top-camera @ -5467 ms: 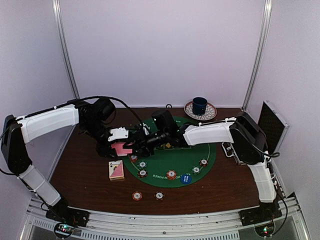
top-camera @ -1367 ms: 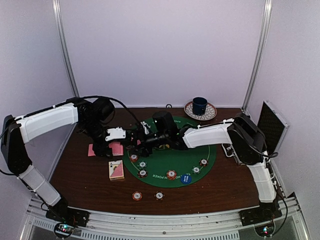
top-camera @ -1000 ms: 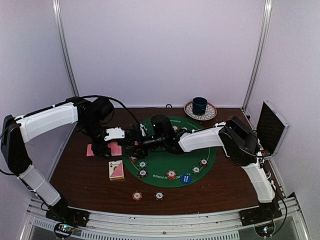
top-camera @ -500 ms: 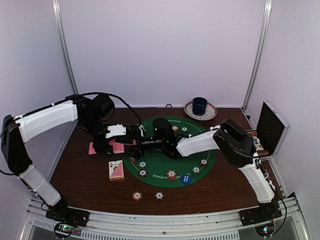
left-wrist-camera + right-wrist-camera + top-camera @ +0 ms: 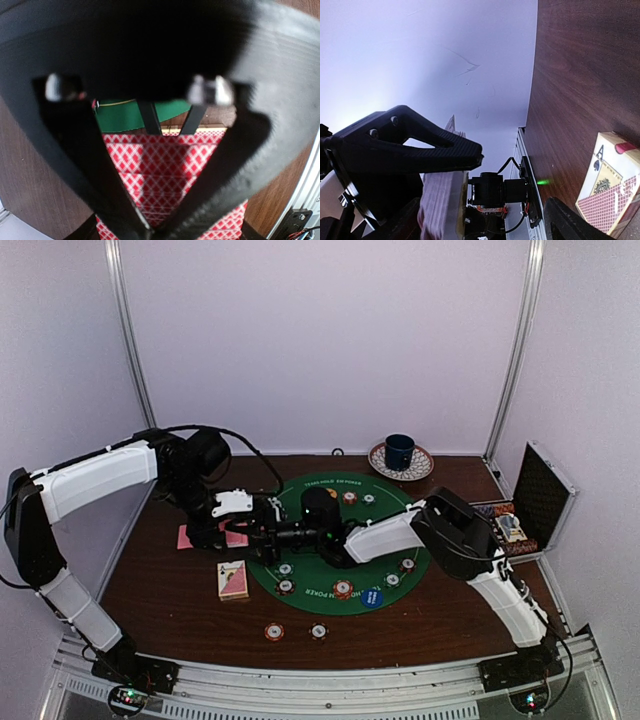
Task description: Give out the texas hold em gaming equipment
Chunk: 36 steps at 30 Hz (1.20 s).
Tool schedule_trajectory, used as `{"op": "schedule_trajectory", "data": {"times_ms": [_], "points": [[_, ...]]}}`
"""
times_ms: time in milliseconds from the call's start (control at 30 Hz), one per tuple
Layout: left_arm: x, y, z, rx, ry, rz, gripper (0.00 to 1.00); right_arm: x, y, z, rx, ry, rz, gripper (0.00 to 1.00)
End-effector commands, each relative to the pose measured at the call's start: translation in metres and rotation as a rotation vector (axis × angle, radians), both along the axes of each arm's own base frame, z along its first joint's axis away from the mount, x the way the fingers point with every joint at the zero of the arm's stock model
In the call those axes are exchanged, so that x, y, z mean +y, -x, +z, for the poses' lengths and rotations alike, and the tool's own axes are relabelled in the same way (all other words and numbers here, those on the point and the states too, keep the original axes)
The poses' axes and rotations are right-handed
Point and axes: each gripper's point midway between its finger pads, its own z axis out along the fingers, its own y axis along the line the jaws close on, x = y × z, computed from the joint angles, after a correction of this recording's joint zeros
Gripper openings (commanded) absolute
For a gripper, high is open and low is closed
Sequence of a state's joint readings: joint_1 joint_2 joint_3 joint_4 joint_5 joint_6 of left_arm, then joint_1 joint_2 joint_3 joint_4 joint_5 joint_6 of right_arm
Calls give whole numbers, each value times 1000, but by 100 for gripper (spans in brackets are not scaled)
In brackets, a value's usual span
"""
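Note:
My left gripper [image 5: 212, 533] is shut on a stack of pink-backed playing cards [image 5: 189, 537] above the brown table, left of the green mat [image 5: 330, 575]. In the left wrist view its fingers meet in a V [image 5: 150, 227] over the red-diamond card backs [image 5: 165, 170]. My right gripper [image 5: 259, 536] reaches left across the mat, open, right beside the held cards. The right wrist view shows the stack edge-on [image 5: 440, 200] under the left finger [image 5: 415, 145]. A card box [image 5: 233, 580] lies near the mat's left edge and also shows in the right wrist view [image 5: 607, 197].
Several striped chips lie on the mat, with a blue button disc [image 5: 372, 597] at its front. Two chips [image 5: 274, 632] [image 5: 318, 631] lie on the wood near the front edge. A blue mug [image 5: 400, 450] on a saucer stands at the back. An open case [image 5: 530, 502] sits at the right.
My right arm has stretched further left until its gripper is beside the left gripper, uncovering the open case. The left gripper has stayed about where it was, holding the cards.

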State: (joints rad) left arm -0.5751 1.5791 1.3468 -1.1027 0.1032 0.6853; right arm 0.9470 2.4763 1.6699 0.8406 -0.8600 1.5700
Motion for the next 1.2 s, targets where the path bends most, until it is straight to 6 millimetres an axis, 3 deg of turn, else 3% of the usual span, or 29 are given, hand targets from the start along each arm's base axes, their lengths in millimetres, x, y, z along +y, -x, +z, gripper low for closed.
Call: {"op": "schedule_trajectory", "data": {"times_ms": [0, 433, 767, 1167], "points": [[-4, -4, 7, -12, 11, 5, 0, 6, 2, 21, -32, -85, 12, 85], [-4, -2, 6, 6, 6, 2, 0, 20, 7, 21, -65, -80, 62, 88], [-4, -2, 6, 5, 7, -2, 0, 33, 12, 0, -81, -9, 100, 84], [-1, 0, 6, 7, -6, -4, 0, 21, 7, -20, -113, 79, 87, 79]]}}
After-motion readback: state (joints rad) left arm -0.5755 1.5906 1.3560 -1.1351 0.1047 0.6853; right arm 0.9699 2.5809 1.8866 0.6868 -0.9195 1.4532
